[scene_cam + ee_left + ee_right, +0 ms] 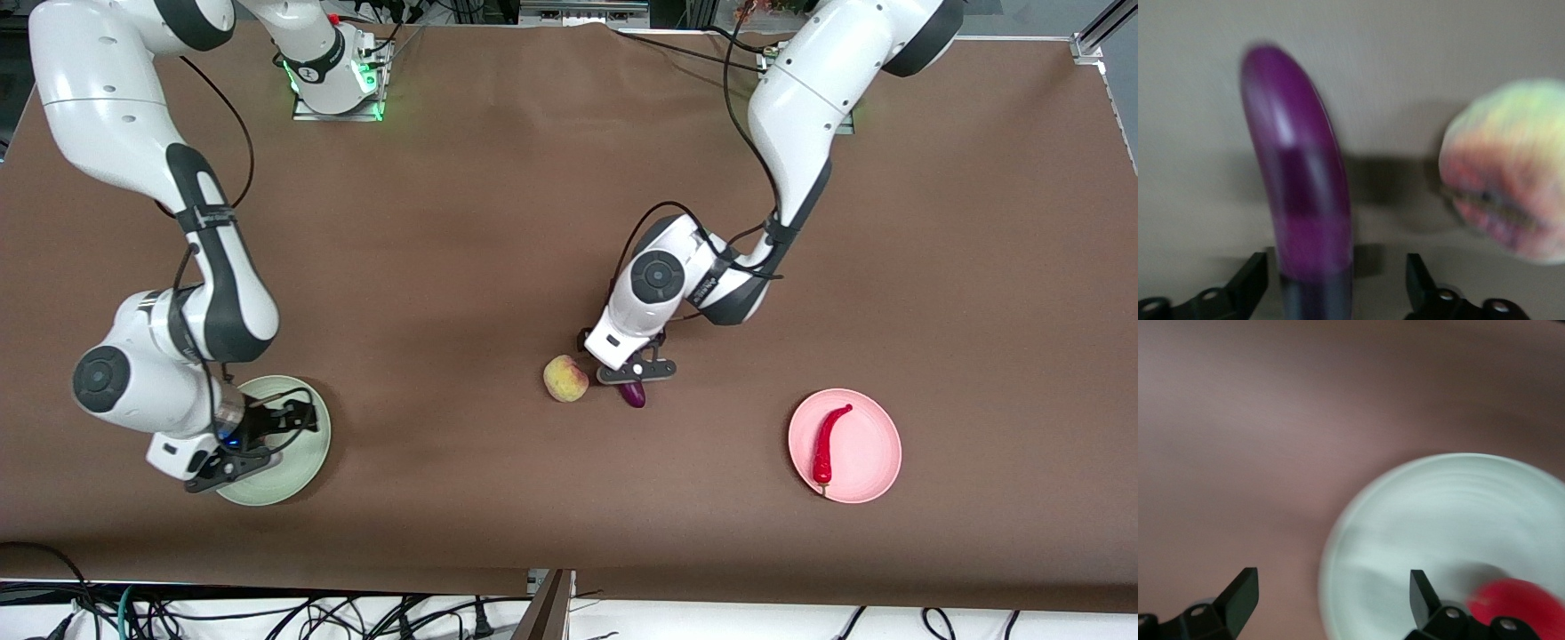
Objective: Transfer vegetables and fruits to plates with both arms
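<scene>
The purple eggplant lies mid-table, mostly hidden under my left gripper. In the left wrist view the eggplant lies between the open fingers of my left gripper, with gaps on both sides. The yellowish-green fruit sits beside it and also shows in the left wrist view. The red chili lies on the pink plate. My right gripper hovers open and empty over the mint green plate. In the right wrist view my right gripper is over the rim of the plate, which holds the red fruit.
The brown table spreads wide between the two plates. The left arm's forearm reaches over the middle; the right arm's elbow hangs above the mint plate's end.
</scene>
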Robot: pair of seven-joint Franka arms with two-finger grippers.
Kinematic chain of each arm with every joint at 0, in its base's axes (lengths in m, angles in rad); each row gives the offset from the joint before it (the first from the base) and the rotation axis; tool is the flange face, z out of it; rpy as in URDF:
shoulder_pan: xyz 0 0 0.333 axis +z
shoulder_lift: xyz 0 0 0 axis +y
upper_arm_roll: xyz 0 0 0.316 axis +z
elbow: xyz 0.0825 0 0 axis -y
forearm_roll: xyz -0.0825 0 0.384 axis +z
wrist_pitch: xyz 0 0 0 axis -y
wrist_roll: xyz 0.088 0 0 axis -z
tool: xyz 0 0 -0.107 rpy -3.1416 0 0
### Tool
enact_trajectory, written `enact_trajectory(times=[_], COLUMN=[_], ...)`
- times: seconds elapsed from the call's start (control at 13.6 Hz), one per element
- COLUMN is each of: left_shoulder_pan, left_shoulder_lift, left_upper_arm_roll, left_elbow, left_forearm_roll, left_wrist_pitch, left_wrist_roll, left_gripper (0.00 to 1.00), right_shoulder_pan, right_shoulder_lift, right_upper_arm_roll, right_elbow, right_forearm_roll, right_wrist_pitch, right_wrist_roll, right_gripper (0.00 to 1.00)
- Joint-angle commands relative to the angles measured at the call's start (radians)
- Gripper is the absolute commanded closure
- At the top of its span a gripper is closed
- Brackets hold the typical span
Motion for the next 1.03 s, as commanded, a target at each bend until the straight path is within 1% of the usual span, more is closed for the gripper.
enact_trajectory(times=[0.0, 0.07, 0.15, 0.37, 0.51, 0.59, 0.66, 0.81, 0.95], left_shoulder_pan=[-0.016, -0.011, -0.006, 0.026, 0.061, 0.082, 0.108, 0.162, 0.259], left_shoulder_lift=[-0.043, -0.052, -0.067, -0.174, -0.216, -0.23, -0.241, -0.267, -0.267], left_upper_arm_roll=[0.011, 0.011, 0.014, 0.023, 0.025, 0.037, 0.049, 0.08, 0.082], left_elbow=[-0.034, -0.025, -0.018, -0.003, 0.029, 0.035, 0.038, 0.04, 0.042], left_forearm_roll=[0.032, 0.03, 0.03, 0.032, 0.032, 0.033, 0.038, 0.124, 0.158], left_wrist_pitch=[-0.007, -0.05, -0.105, -0.284, -0.41, -0.459, -0.495, -0.515, -0.513], left_wrist_roll=[-0.022, -0.023, -0.023, -0.017, -0.017, -0.003, 0.045, 0.173, 0.3], left_gripper=[1.0, 1.0, 1.0, 1.0, 1.0, 1.0, 1.0, 1.0, 1.0], right_shoulder_pan=[-0.002, 0.01, 0.039, 0.168, 0.249, 0.278, 0.31, 0.375, 0.454], right_shoulder_lift=[-0.007, -0.007, -0.007, 0.004, 0.018, 0.029, 0.047, 0.075, 0.095], right_upper_arm_roll=[0.09, 0.111, 0.119, 0.116, 0.116, 0.115, 0.114, 0.087, 0.021], right_elbow=[0.0, 0.0, 0.0, 0.0, -0.008, -0.008, -0.008, -0.008, -0.003], right_forearm_roll=[0.003, 0.003, 0.003, -0.003, -0.002, -0.002, -0.008, -0.013, -0.011], right_wrist_pitch=[-0.017, -0.015, -0.012, 0.017, 0.115, 0.153, 0.196, 0.294, 0.354], right_wrist_roll=[0.144, 0.218, 0.294, 0.529, 0.64, 0.693, 0.744, 0.819, 0.861], right_gripper=[0.0, 0.0, 0.0, 0.0, 0.0, 0.0, 0.0, 0.0, 0.0])
